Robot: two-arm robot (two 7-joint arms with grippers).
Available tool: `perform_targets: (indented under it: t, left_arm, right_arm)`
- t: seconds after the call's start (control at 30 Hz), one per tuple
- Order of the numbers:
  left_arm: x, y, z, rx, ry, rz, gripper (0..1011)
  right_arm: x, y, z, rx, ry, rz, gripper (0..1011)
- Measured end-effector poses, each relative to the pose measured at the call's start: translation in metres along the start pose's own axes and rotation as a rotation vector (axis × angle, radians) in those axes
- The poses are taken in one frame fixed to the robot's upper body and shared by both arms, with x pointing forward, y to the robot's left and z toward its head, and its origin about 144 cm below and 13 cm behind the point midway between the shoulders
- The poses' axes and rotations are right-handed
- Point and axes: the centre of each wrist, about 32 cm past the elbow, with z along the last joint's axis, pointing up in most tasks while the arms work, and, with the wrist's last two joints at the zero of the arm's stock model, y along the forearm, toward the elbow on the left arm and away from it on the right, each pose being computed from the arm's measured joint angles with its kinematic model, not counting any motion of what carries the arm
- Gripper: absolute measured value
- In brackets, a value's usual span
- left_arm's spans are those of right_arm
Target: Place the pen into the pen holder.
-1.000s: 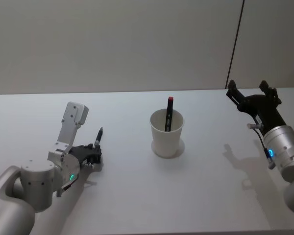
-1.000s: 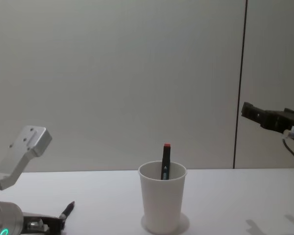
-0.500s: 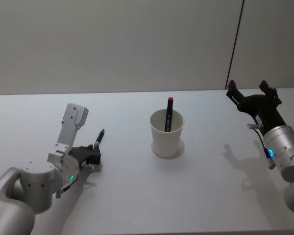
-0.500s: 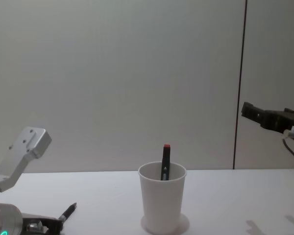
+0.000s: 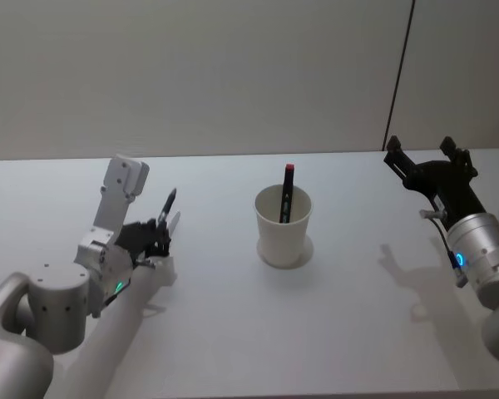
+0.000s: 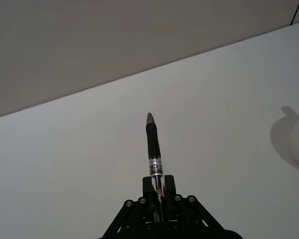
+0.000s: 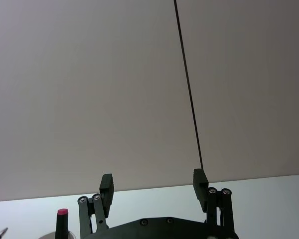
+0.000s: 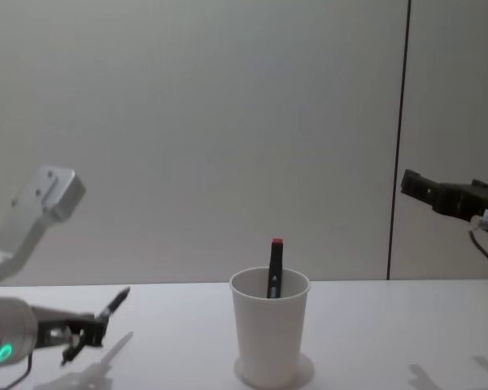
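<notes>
A white table takes up the lower half of the head view. Behind it rises a plain grey-beige wall, split in the upper right by a thin dark vertical seam. Near the centre of the frame a black pen with a red cap stands almost upright, red end up. A soft shadow lies on the tabletop at the right.

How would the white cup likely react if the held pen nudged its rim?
Probably tips or slides easily: the pen holder is tall, tapered to a narrow base, and holds just one red-capped pen. Its thin wall would likely dent.
</notes>
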Motion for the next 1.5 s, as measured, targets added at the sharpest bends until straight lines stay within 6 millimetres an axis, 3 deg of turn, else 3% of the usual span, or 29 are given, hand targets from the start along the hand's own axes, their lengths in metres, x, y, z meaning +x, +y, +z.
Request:
perform_targets:
  t: [0.53,1.03,1.5]
  left_arm:
    - [-0.008,0.023,0.028,-0.227,-0.094,0.005,144]
    - [-0.014,0.035,0.035,-0.484,-0.169,-0.104,144]
    - [-0.017,0.034,0.038,-0.691,-0.219,-0.275,144]
  right_arm:
    - [0.000,0.000,0.000,0.000,0.000,0.000,1001]
    - [0.000,0.000,0.000,0.000,0.000,0.000,1001]
    - [0.000,0.000,0.000,0.000,0.000,0.000,1001]
